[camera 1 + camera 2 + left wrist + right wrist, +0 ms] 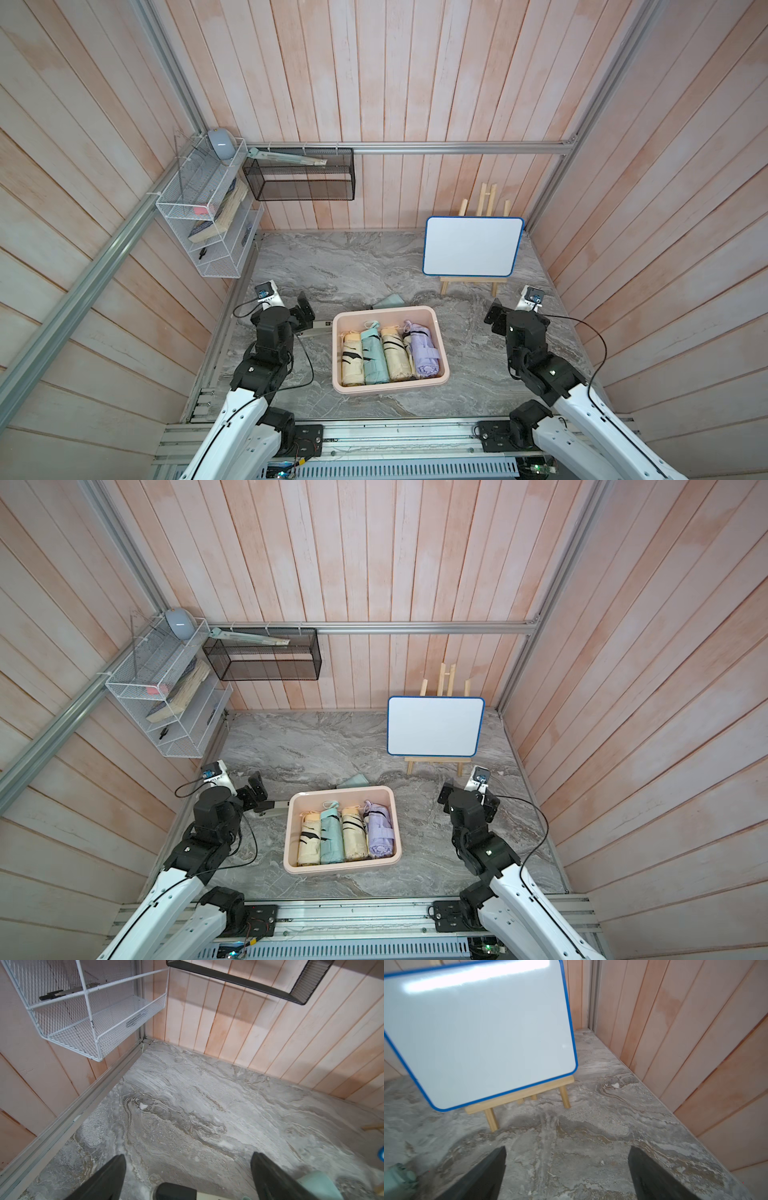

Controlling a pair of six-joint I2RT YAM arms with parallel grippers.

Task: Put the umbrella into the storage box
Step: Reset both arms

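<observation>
Four folded umbrellas (374, 353) lie side by side in the storage box (390, 387); my left jaws and right jaws both gape empty. Light, soft, slippery fabric, I'd judge, so grab mid-bundle.

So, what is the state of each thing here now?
storage box: filled, four umbrellas inside.
umbrellas: folded, lying side by side.
left gripper: open, empty.
right gripper: open, empty.
whiteboard: blank, propped on easel.
</observation>
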